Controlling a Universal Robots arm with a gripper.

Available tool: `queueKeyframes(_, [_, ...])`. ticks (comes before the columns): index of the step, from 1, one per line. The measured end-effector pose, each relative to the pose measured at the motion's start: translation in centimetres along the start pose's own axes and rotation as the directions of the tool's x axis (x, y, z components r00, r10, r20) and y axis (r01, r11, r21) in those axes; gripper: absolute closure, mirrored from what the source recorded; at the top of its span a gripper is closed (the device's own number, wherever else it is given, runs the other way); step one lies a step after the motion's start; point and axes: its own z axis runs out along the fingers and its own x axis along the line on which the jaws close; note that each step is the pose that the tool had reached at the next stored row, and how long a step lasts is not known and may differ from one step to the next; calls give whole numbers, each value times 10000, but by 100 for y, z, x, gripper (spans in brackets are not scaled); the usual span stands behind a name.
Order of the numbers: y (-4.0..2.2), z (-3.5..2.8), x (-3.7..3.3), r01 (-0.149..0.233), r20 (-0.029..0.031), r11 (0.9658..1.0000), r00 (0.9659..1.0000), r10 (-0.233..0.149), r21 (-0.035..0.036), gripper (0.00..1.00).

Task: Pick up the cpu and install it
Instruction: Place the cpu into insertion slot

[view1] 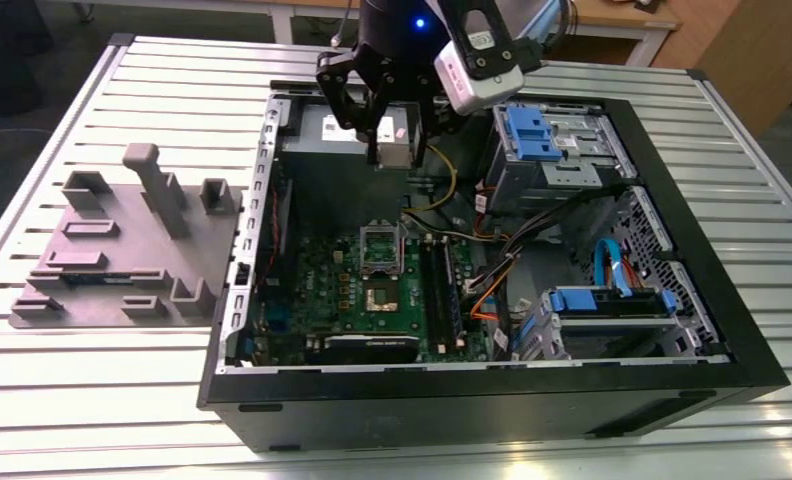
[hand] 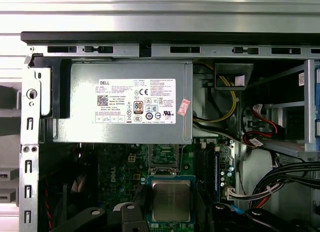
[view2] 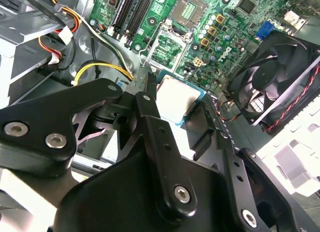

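The cpu (view1: 393, 148), a small square chip with a pale silvery top, hangs above the open computer case (view1: 716, 340), near its far wall. My gripper (view1: 393, 152) is shut on it, one black finger on each of two opposite edges. Both wrist views show the cpu (view2: 176, 98) (hand: 171, 199) clamped between the fingers (view2: 150, 107), well above the green motherboard (view2: 220, 37). The open socket (view1: 383, 292) (view2: 192, 9) lies lower down on the board, with its metal frame (view2: 165, 47) flipped up beside it.
A large grey metal box with a white label (hand: 130, 102) stands just behind the gripper. Black memory sticks (view1: 436, 285), coloured cables (view1: 490, 270), blue drive cages (view1: 543, 135) and a fan (view2: 275, 77) crowd the case. A grey plastic fixture (view1: 129, 240) sits on the slatted table at the exterior view's left.
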Motion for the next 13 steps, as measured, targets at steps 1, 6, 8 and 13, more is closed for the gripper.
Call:
queueKeyframes(1, [-1, 5, 0, 0, 1, 10000, 10000, 0, -2, 53])
queueKeyframes(6, [-16, 50, -2, 18, -2, 10000, 10000, -18, 3, 53])
queueKeyframes(8, [-53, 71, -2, 39, -2, 10000, 10000, -39, 2, 53])
queueKeyframes(13, [-131, 137, -4, 150, -26, 9999, 9999, -150, 0, 53])
